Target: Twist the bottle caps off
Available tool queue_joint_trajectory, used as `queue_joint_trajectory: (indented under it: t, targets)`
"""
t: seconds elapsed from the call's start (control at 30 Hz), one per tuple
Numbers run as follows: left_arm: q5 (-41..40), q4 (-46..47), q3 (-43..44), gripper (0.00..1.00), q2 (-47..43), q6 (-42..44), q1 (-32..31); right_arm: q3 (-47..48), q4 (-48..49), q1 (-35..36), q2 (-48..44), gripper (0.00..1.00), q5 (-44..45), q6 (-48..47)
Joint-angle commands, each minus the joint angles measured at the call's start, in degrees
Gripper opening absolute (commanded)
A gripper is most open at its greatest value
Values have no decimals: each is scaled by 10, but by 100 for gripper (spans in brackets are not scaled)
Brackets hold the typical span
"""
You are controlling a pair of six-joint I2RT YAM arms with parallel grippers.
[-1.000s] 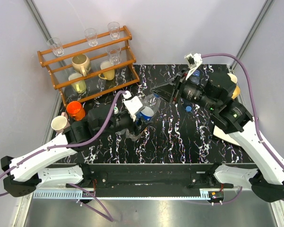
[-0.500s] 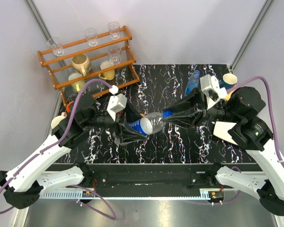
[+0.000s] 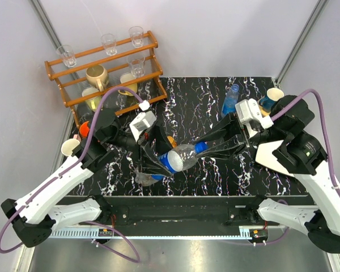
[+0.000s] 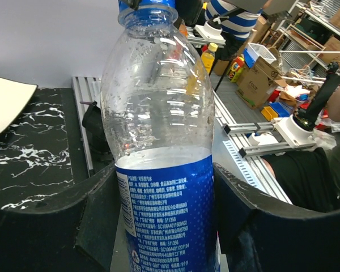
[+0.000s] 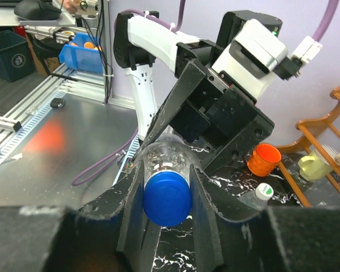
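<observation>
A clear bottle with a blue label (image 3: 178, 158) (image 4: 164, 141) hangs on its side above the middle of the table. My left gripper (image 3: 169, 163) (image 4: 165, 226) is shut on its labelled body. My right gripper (image 3: 202, 148) (image 5: 167, 198) is shut on its blue cap (image 5: 167, 191), one finger on each side. A translucent blue bottle (image 3: 230, 99) stands at the back right. A clear bottle with a white-green cap (image 5: 262, 195) stands on the table left of the middle. Something orange (image 3: 171, 140) peeks out behind the left gripper.
A wooden rack (image 3: 105, 79) with glasses and mugs stands at the back left. An orange cup (image 3: 84, 129) (image 5: 262, 158) and a cream cup (image 3: 69, 147) sit by the table's left edge. A paper cup (image 3: 273, 94) is at the back right.
The left gripper carried the blue-label bottle toward the centre front. The right arm moved toward the front with it, still closed on the bottle's cap.
</observation>
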Motion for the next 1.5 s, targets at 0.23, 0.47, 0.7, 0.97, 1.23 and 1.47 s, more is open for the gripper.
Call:
queue_joint_trajectory:
  t: [0.23, 0.47, 0.7, 0.97, 1.23, 1.47]
  targets:
    - [59, 59, 8, 52, 20, 13, 0, 49, -115, 4, 54, 0, -60, -71]
    - [70, 54, 3, 48, 21, 18, 0, 62, -143, 4, 68, 0, -66, -112]
    - [30, -31, 20, 50, 16, 81, 0, 42, -76, 3, 53, 22, 50, -30]
    - [-164, -107, 37, 53, 9, 150, -1, 13, 99, 3, 20, 78, 326, 153]
    - [-378, -119, 25, 55, -12, 199, -33, 21, 126, 3, 30, 81, 503, 283]
    - [-571, -110, 17, 56, -18, 261, -97, 51, 44, 3, 70, 86, 547, 362]
